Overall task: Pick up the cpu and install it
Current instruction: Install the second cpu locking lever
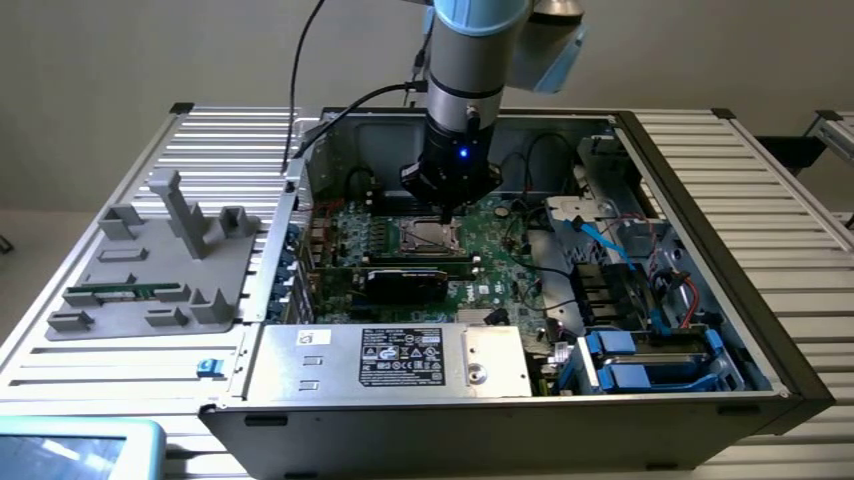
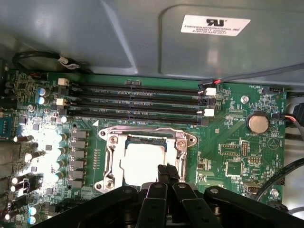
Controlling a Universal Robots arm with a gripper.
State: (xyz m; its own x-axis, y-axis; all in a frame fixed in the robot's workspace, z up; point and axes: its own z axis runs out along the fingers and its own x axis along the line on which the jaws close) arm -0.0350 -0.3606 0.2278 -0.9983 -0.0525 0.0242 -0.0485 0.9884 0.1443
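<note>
- while the arm hangs straight down into the open computer case (image 1: 534,300), the gripper (image 2: 167,172) sits right over the socket (image 2: 147,156) in the middle of the motherboard (image 2: 228,142), its two fingers pinched narrowly together with no gap between the tips.
- the cpu (image 2: 142,164) lies inside the socket's metal frame, a pale square that looks seated flat; the fingertips meet at its 4 o'clock edge, touching or just above it, i cannot tell which. nothing is held between them, so i judge the chip has already been set down.
- the fingers probably sit closed like that so the joined tip can press or nudge the chip level in its seat, though this is only a judgement.
- in the exterior view the socket (image 1: 430,236) lies directly under the gripper (image 1: 447,215), near the centre of the case.
- at 12 o'clock of the socket in the exterior sense of the board run the dark memory slots (image 2: 137,102), and a coin battery (image 2: 259,122) sits towards 2 o'clock.
- on the tabletop (image 1: 747,200), at 9 o'clock of the case, a grey parts holder (image 1: 160,260) carries a green memory stick (image 1: 120,293), kept clear of the work.
</note>
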